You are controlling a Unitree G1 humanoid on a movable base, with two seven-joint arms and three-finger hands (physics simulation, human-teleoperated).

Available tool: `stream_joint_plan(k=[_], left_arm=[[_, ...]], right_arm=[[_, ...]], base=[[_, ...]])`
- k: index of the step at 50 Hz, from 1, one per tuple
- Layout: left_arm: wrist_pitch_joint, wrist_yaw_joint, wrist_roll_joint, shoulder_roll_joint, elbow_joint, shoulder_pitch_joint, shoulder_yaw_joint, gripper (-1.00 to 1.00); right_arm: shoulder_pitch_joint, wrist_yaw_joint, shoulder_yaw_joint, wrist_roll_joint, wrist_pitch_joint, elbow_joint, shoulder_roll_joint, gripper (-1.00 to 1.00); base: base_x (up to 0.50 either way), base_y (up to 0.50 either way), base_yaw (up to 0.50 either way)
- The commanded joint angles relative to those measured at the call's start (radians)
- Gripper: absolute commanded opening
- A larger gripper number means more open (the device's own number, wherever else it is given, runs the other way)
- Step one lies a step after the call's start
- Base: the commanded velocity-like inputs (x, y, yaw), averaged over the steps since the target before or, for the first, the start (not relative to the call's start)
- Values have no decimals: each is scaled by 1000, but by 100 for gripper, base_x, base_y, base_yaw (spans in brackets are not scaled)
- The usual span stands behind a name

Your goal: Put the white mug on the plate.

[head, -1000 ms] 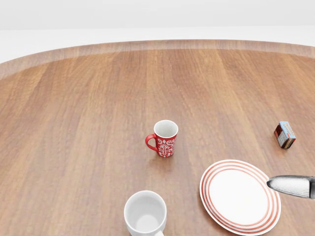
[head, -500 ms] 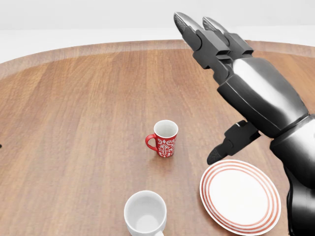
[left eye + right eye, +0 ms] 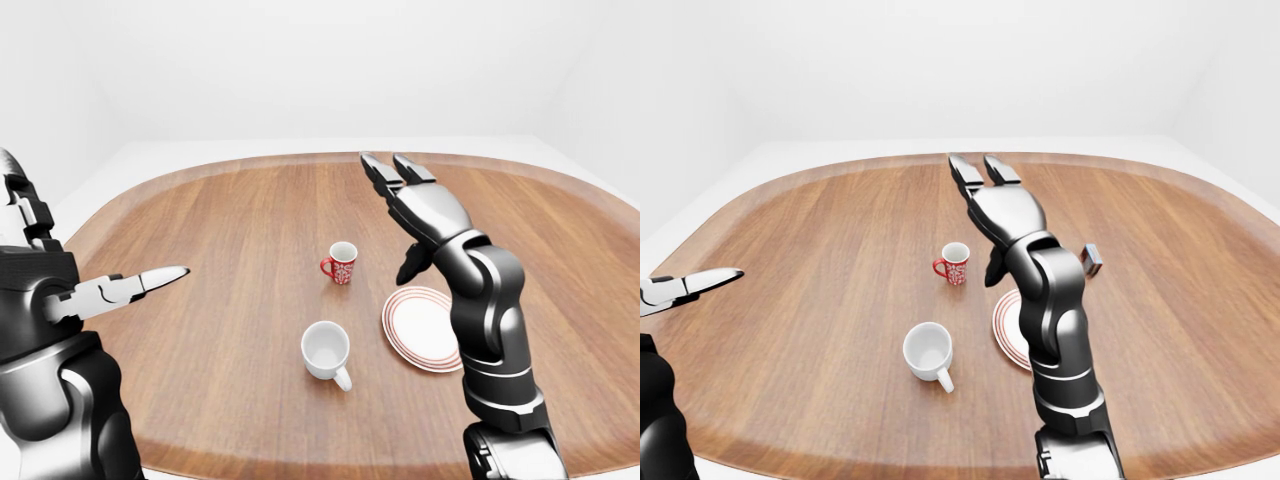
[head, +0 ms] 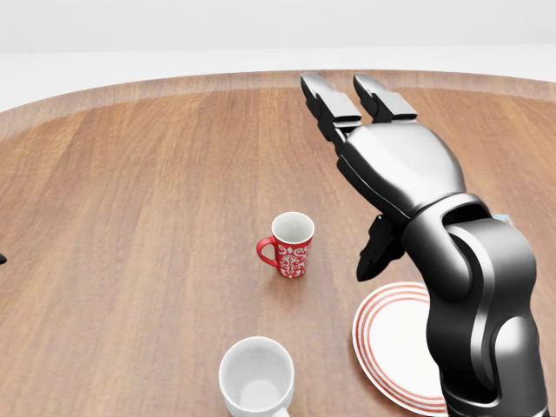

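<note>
Left-eye view: both arms are raised over a wooden table (image 3: 230, 250); a white wall closes the top of the picture
White mug: the white mug (image 3: 326, 351) stands upright on the wood, low in the middle of the left-eye view; its mouth faces up and its handle points to the bottom right; no finger touches it
Plate: the plate (image 3: 418, 328), white with red rings at the rim, lies flat just to the right of the white mug, apart from it; the right forearm covers its right part in every view
Red mug: the red mug (image 4: 289, 244), with a white pattern, stands above the white mug in the head view; its handle points to the left; it is apart from both the white mug and the plate
Right hand: the right hand (image 4: 395, 165) is held in the air above the table, back of the hand to the camera; two fingers are stretched toward the top of the view and the thumb hangs down toward the plate; it is spread wide and holds nothing
Left hand: the left hand (image 3: 75, 295) is at the left edge of the left-eye view, well apart from the mugs; one finger points to the right, others point up; it is spread and has hold of nothing
Small box: a small box (image 3: 1093, 259) shows in the right-eye view, just right of the right forearm, on the wood
</note>
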Motion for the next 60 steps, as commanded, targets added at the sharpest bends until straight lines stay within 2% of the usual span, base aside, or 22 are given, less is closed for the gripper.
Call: stream_joint_plan(k=[1,15,26,40,60], left_arm=[[0,-2,4,-3,3,3,-3,100],[0,0,2,-2,1,1,-2,100],[0,-2,3,-1,6,0,-4,100],[0,-2,3,-2,12,3,-2,100],[0,-2,6,-5,15,4,-6,100]], right_arm=[[71,0,29,-101,0,48,53,100],[165,0,73,-148,0,74,100,100],[241,0,142,-189,0,146,145,100],[260,0,217,-255,0,185,213,100],[269,0,281,-314,0,223,266,100]], base=[[0,0,0],[0,0,0],[0,0,0],[0,0,0],[0,0,0]])
